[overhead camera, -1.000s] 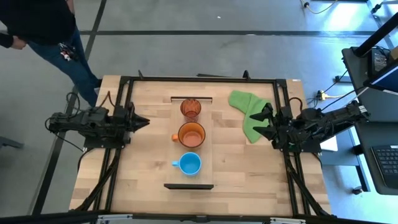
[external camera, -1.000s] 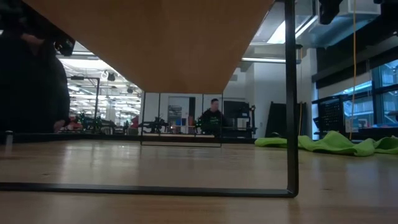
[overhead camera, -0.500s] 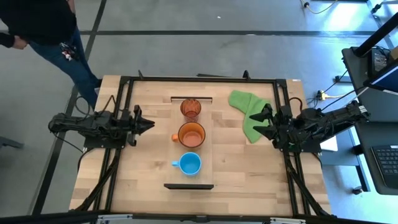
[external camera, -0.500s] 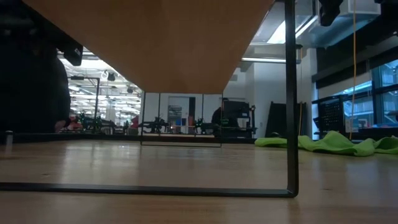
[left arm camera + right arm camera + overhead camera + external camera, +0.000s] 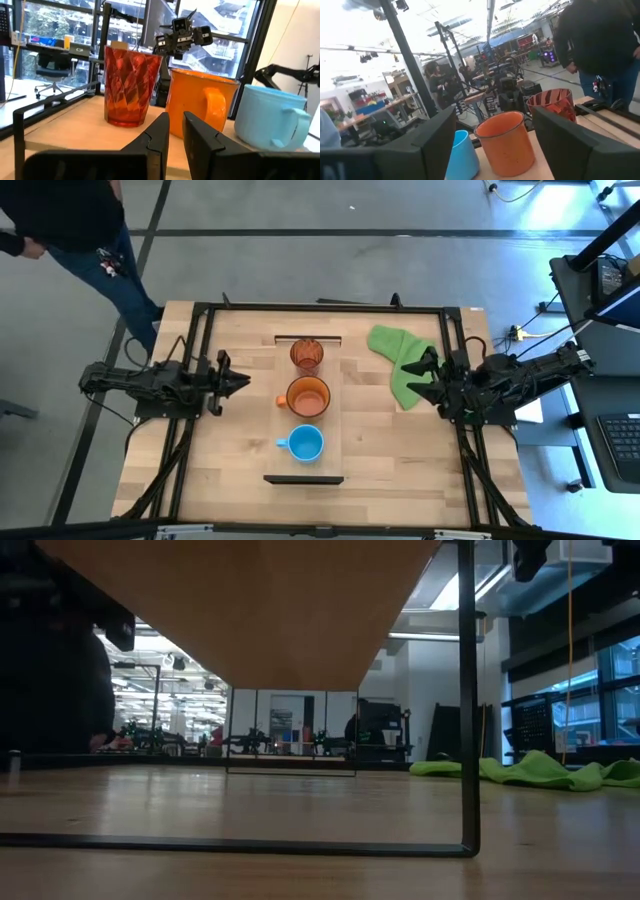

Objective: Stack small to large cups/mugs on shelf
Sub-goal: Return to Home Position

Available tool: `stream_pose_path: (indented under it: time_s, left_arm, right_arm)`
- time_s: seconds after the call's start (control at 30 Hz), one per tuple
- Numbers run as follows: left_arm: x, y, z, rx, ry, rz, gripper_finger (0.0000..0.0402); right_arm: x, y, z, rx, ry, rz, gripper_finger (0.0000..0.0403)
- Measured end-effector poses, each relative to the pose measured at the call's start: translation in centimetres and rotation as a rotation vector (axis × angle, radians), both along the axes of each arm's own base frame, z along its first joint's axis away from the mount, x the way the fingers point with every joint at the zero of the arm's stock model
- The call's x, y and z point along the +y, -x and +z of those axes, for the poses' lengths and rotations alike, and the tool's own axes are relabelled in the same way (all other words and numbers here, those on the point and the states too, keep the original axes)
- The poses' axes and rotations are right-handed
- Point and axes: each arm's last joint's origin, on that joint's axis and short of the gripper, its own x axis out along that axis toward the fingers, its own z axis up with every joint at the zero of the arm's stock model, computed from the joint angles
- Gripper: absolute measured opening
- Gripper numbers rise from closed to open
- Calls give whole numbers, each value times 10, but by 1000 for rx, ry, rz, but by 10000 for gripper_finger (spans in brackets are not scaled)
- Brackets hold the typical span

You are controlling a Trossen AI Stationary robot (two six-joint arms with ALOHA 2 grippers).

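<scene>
Three vessels stand on their bases in a row along the light-wood shelf (image 5: 335, 420): the reddish tumbler (image 5: 306, 355) at the far end, the orange mug (image 5: 307, 396) in the middle, and the light-blue mug (image 5: 305, 443) nearest the front. My left gripper (image 5: 246, 381) hovers left of the shelf, pointing at the orange mug (image 5: 200, 102). Its fingers (image 5: 176, 127) are shut to a narrow slit and empty. My right gripper (image 5: 410, 378) is open and empty right of the shelf, over the green cloth. It faces the mugs (image 5: 505, 142).
A green cloth (image 5: 400, 360) lies on the table at the far right, partly under my right gripper. The shelf stands raised on a thin black frame (image 5: 468, 740). A person (image 5: 70, 220) stands beyond the table's far left corner.
My left gripper has moved a little toward the table's right edge, nearer the shelf and the orange mug. The cups and my right arm have stayed still.
</scene>
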Motion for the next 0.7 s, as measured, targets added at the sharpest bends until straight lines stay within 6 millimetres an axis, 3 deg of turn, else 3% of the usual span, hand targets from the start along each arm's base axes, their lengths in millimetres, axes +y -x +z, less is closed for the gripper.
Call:
stream_pose_path:
  time_s: [0.13, 0.37, 0.7]
  left_arm:
    - [0, -1, -4, 37, 21, -3, 47]
    - [0, -1, -4, 34, 59, -8, 47]
    - [0, -1, -4, 30, 89, -12, 47]
  right_arm:
    - [0, 0, -2, 18, 92, -25, 263]
    - [-1, 1, -1, 9, 88, -37, 263]
    - [-5, 22, -43, -162, 96, -14, 263]
